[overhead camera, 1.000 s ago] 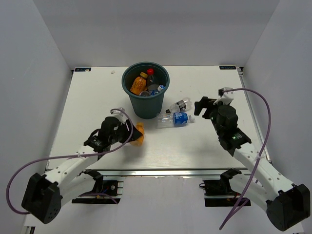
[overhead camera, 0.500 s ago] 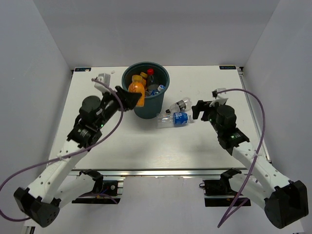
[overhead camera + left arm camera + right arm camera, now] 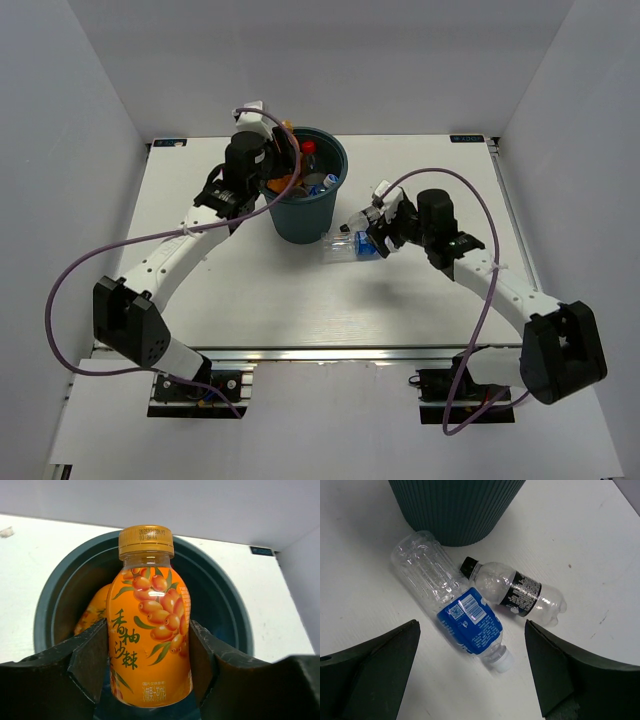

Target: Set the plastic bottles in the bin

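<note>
Table (image 3: 250, 290) w/ bin (image 3: 300, 218) at 12 o'clock of centre, bottles already inside incl. an orange one (image 3: 92, 612) and a red-capped one (image 3: 309, 147). L gripper (image 3: 147, 655) is over the bin mouth, letting go of an orange bottle (image 3: 150, 625), cap end out past the fingertips. R gripper (image 3: 470, 675) has jaws spread wide w/ nothing in them, above two bottles lying flat at bin's 4 o'clock: blue-label clear bottle (image 3: 465, 625), base just beside the bin wall, and smaller black-label bottle (image 3: 520, 592) at its 2 o'clock, black cap close against its side.
</note>
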`<state>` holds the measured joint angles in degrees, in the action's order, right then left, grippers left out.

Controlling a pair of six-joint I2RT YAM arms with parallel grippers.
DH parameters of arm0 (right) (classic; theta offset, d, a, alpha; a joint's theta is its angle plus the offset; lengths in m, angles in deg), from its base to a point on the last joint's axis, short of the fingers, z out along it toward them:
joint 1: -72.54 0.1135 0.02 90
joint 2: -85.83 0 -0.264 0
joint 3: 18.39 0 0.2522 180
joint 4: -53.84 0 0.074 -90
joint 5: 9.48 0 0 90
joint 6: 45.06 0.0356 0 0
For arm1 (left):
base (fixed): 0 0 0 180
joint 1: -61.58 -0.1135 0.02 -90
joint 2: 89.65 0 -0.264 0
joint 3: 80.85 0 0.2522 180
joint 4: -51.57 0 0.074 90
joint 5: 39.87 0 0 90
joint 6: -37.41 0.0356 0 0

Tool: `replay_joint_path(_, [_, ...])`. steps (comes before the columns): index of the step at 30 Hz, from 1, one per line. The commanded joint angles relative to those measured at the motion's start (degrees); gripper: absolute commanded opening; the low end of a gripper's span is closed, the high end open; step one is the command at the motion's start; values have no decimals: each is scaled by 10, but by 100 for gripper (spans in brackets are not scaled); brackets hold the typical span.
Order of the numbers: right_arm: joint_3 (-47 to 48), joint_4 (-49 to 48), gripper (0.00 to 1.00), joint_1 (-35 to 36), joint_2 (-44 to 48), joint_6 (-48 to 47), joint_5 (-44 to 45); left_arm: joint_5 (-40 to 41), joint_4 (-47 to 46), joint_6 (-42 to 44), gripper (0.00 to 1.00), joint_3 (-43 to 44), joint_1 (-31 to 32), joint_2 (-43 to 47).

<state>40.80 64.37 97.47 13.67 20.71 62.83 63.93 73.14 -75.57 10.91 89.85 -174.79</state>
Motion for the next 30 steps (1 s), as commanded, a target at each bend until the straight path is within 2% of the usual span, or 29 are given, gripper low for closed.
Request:
replay_joint_path(1, [39,31,89,-1,-17,-81,-42,30,10,9,66,25,-11,16])
replay_joint_path(2, [41,31,89,-1,-25,-85,-51,32,9,9,68,24,-12,17])
replay_joint_path(6, [54,69,89,-1,-51,-100,-76,41,1,14,98,29,-16,25])
replay_joint_path(14, [103,88,89,6,-127,-90,-45,60,21,25,98,59,-35,30])
replay_joint_path(18, [102,85,89,28,-155,-96,-10,69,26,1,98,26,-60,66])
replay_joint_path(24, [89,55,89,66,-198,-85,84,60,11,-64,98,-119,-131,175])
replay_joint_path(27, [84,42,89,81,-219,-84,125,95,13,-90,98,-201,-148,213])
replay_joint_path(30, [88,41,83,94,-239,-86,147,120,20,-106,98,-260,-151,252])
